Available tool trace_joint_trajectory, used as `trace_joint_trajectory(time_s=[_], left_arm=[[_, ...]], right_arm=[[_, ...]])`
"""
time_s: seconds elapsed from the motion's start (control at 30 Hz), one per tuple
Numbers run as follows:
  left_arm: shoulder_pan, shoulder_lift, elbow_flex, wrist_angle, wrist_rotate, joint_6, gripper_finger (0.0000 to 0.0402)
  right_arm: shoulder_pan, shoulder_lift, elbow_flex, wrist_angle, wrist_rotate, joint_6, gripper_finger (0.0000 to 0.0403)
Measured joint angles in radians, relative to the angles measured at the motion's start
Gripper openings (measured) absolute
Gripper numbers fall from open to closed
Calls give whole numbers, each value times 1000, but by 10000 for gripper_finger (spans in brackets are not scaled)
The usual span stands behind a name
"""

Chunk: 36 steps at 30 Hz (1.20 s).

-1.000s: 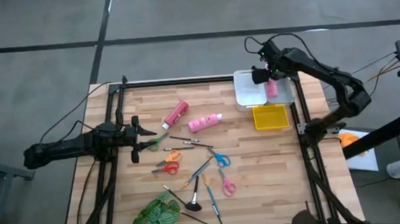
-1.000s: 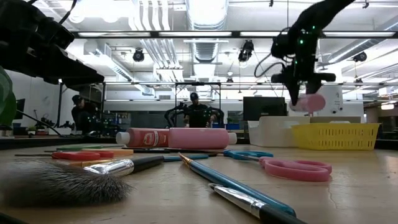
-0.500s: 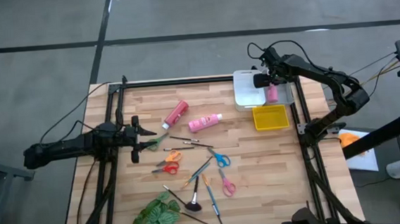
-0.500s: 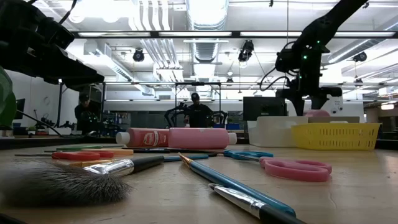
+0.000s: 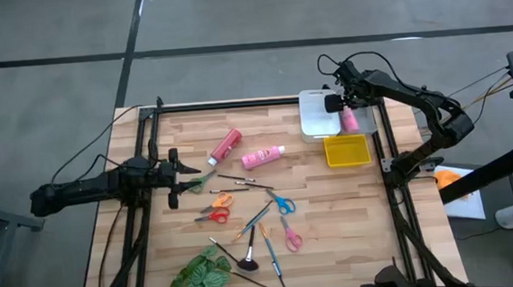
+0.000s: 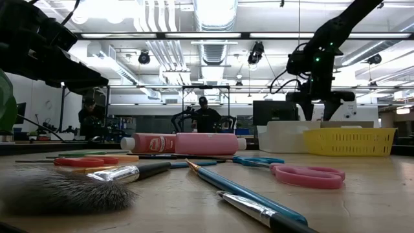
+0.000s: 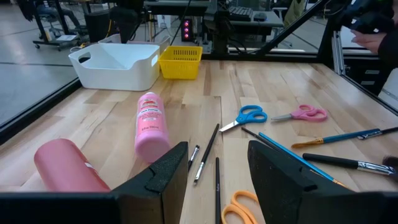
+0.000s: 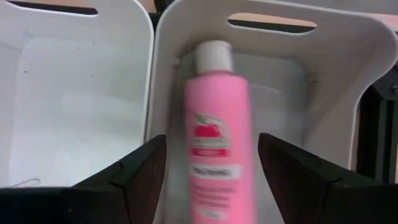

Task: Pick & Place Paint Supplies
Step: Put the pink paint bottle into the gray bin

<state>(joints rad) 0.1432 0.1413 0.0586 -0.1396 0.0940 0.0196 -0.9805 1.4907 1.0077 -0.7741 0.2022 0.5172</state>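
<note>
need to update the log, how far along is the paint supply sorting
Done: one pink tube with a white cap lies in the white bin, the open right gripper above it. In hand: nothing; the open left gripper waits at the table's left edge. Left: two pink tubes, the scissors and brushes on the wooden table; the yellow basket looks empty.

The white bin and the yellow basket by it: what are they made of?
White bin: looks like smooth moulded plastic, matte, with rounded corners and cut-out handles. Yellow basket: probably plastic too, its walls an open mesh of small holes. Neither can be confirmed by look alone.
</note>
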Motion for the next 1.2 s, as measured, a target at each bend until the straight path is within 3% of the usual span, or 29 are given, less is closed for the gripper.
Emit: trace_joint_trajectory(time_s=[0.27, 0.4, 0.67, 0.97, 1.2], left_arm=[[0, 0, 0, 0, 0, 0, 169], [0, 0, 0, 0, 0, 0, 169], [0, 0, 0, 0, 0, 0, 169], [0, 0, 0, 0, 0, 0, 169], [0, 0, 0, 0, 0, 0, 169]], right_arm=[[8, -41, 53, -8, -42, -22, 235], [40, -63, 132, 0, -119, -77, 235], [179, -51, 271, 182, -259, -412, 235], [289, 32, 355, 312, -533, -791, 235], [348, 156, 370, 317, -667, -862, 235]])
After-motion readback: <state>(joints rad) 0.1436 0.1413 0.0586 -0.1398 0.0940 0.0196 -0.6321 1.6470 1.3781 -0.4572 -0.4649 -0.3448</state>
